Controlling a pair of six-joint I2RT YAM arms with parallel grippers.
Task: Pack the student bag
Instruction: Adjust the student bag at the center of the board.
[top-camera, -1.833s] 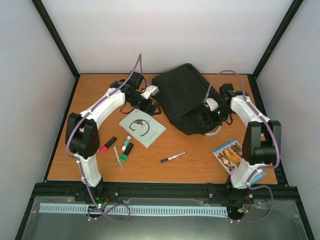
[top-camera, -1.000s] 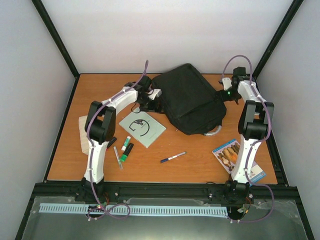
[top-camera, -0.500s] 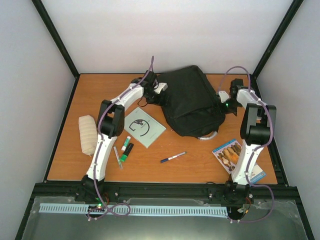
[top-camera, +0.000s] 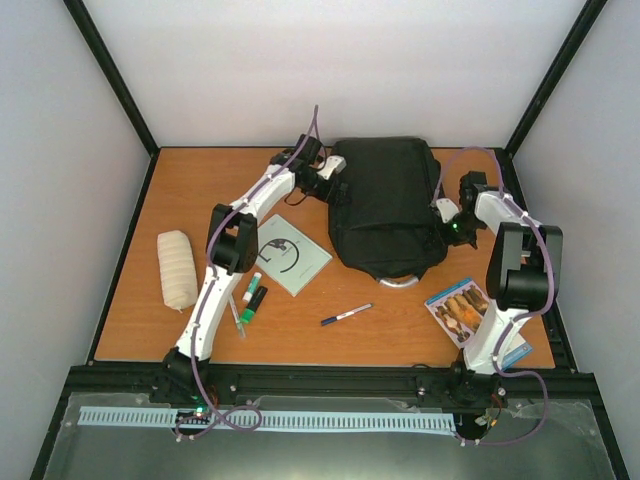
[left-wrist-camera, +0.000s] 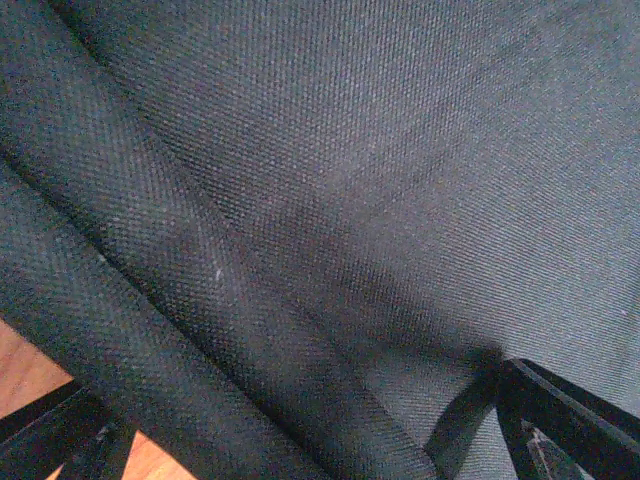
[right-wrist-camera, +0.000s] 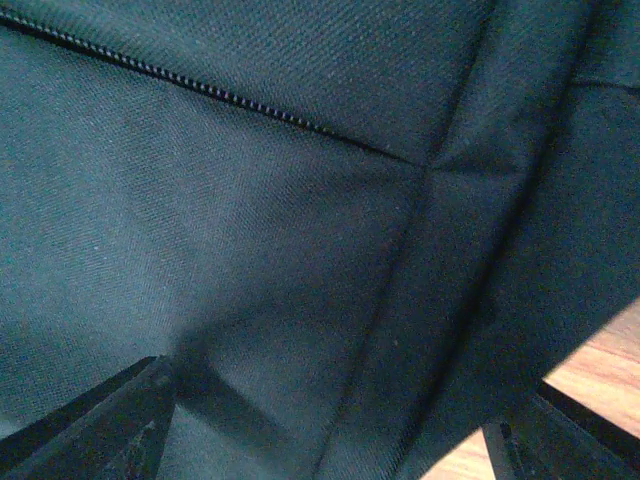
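1. From the top view, you have the student bag (top-camera: 385, 205) lying far-centre on the table (top-camera: 180, 190). The left gripper (top-camera: 335, 185) is at its left edge and the right gripper (top-camera: 443, 222) at its right.
2. Your left wrist view shows the claw spread wide, with bag fabric (left-wrist-camera: 330, 180) across the gap.
3. Your right wrist view shows that claw wide too, below the bag's zipper (right-wrist-camera: 200, 85).

White walls (top-camera: 330, 70), black posts (top-camera: 110, 72), orange wooden tabletop (top-camera: 195, 185)

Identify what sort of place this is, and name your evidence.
Probably a robotics test cell: a wooden table boxed in by white panels, two robot arms bolted at its near edge, and a student bag with pens laid out.
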